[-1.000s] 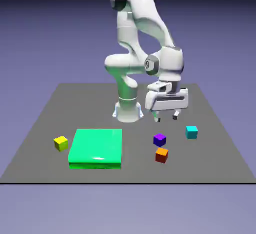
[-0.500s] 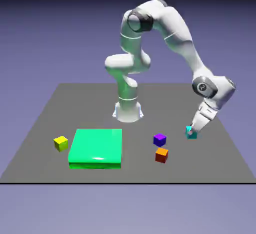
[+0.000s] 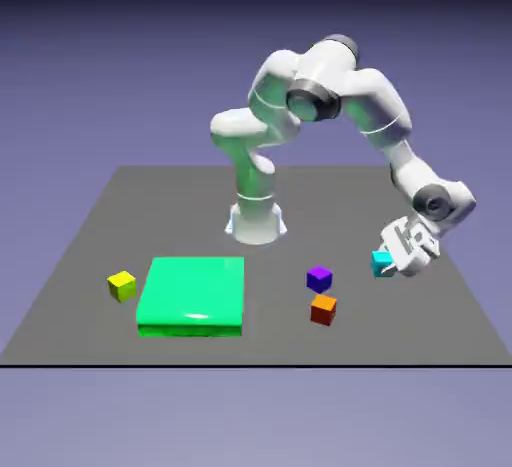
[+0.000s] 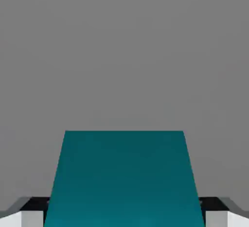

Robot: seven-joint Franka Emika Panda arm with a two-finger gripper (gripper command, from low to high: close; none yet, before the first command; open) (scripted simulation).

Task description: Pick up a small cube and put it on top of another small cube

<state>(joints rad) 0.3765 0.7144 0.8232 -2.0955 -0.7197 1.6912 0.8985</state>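
Two fingers [image 4: 32, 217] grip the cyan cube [image 3: 381, 264]; purple [image 3: 319, 279] and orange cubes [image 3: 323, 310] sit right of the exterior view's centre.

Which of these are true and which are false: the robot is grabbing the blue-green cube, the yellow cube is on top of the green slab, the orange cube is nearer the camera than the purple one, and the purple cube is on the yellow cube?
1. The gripper is grabbing the cyan cube. True: its fingers are closed on two sides of it.
2. The yellow cube is on top of the green slab. False: it is beside it, on the table.
3. The orange cube is nearer the camera than the purple cube. True.
4. The purple cube is on the yellow cube. False: they are far apart.
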